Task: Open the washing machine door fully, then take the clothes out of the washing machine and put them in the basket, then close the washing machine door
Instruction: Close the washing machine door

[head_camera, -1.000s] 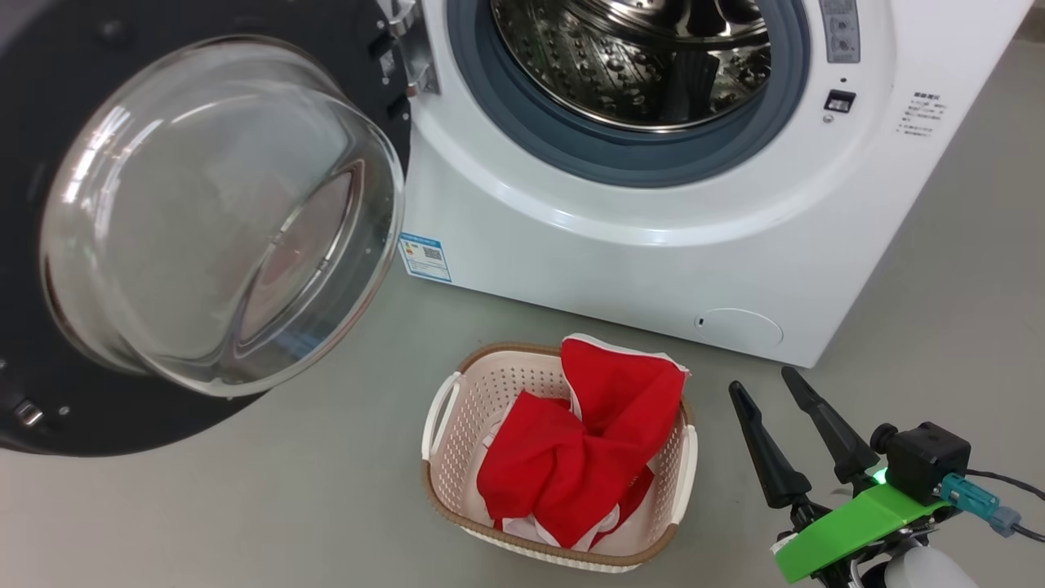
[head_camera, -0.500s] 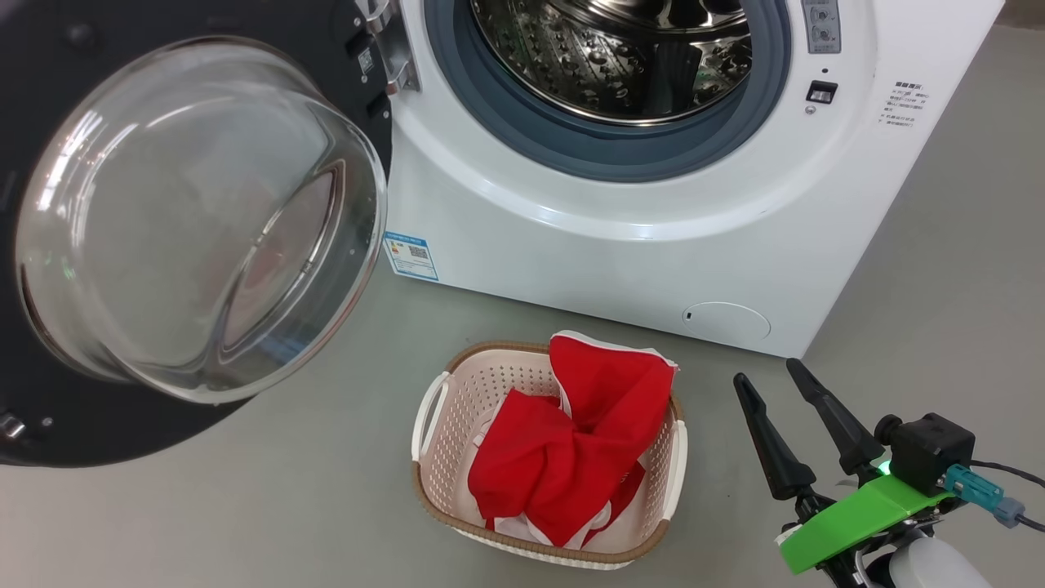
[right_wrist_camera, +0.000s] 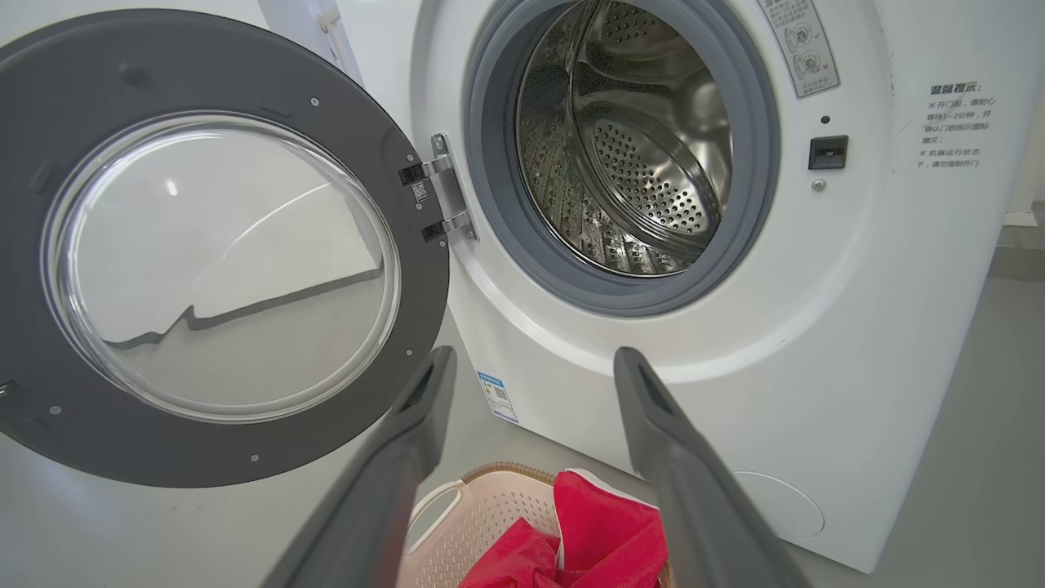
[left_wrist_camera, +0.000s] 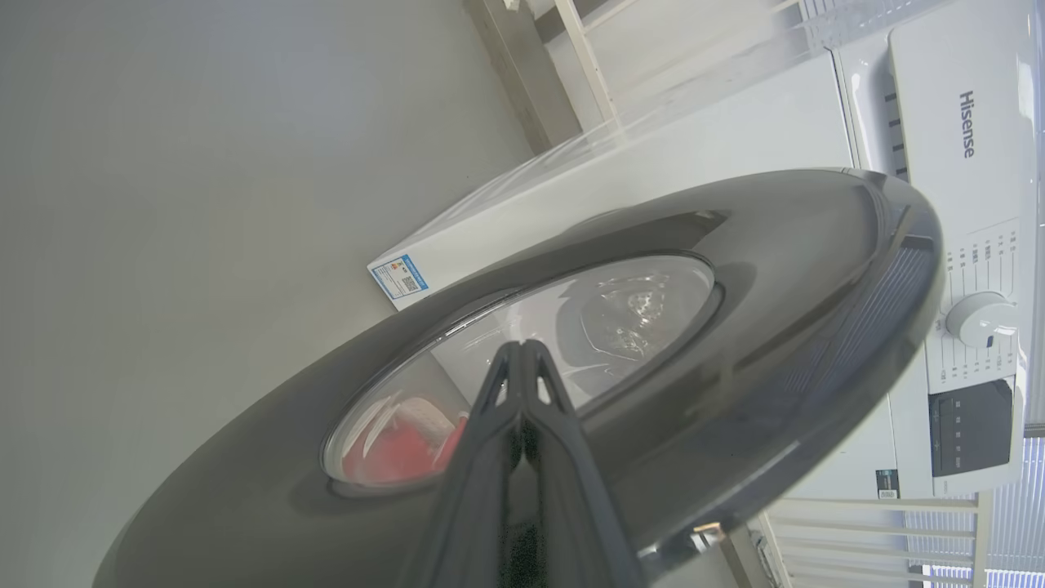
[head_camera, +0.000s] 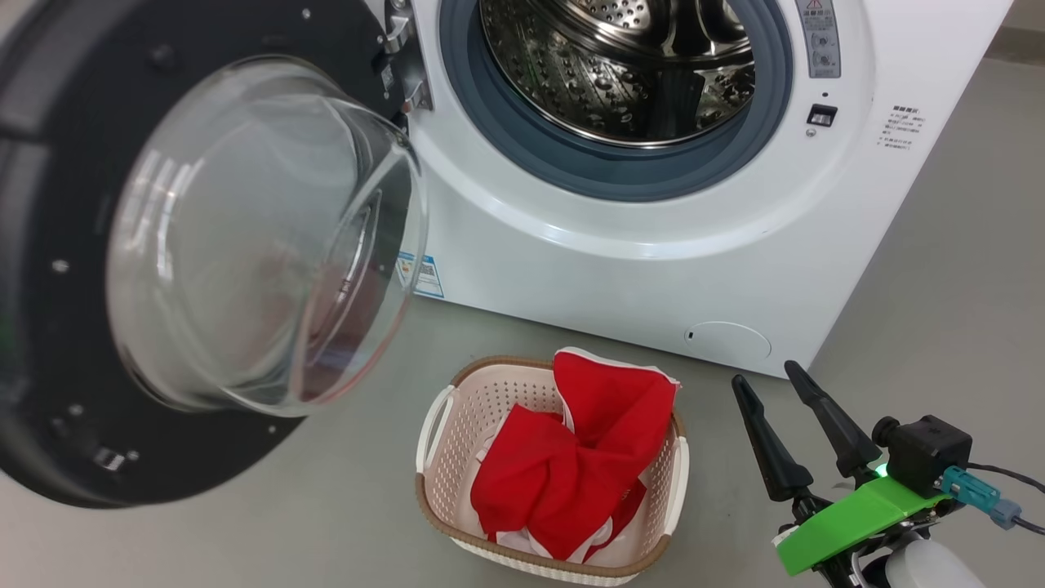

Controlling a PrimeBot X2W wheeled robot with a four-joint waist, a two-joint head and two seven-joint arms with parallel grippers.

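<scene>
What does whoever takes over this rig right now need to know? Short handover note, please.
Left hand: shut, nothing in it, fingers together at the outer face of the washing machine door; whether it touches cannot be told.
Right hand: open, empty, to the right of the basket.
Clothes: red pile in the basket, which sits on the floor in front of the washing machine.
Done: door swung wide open; the visible part of the drum has no clothes in it.
Left: close the door.
</scene>
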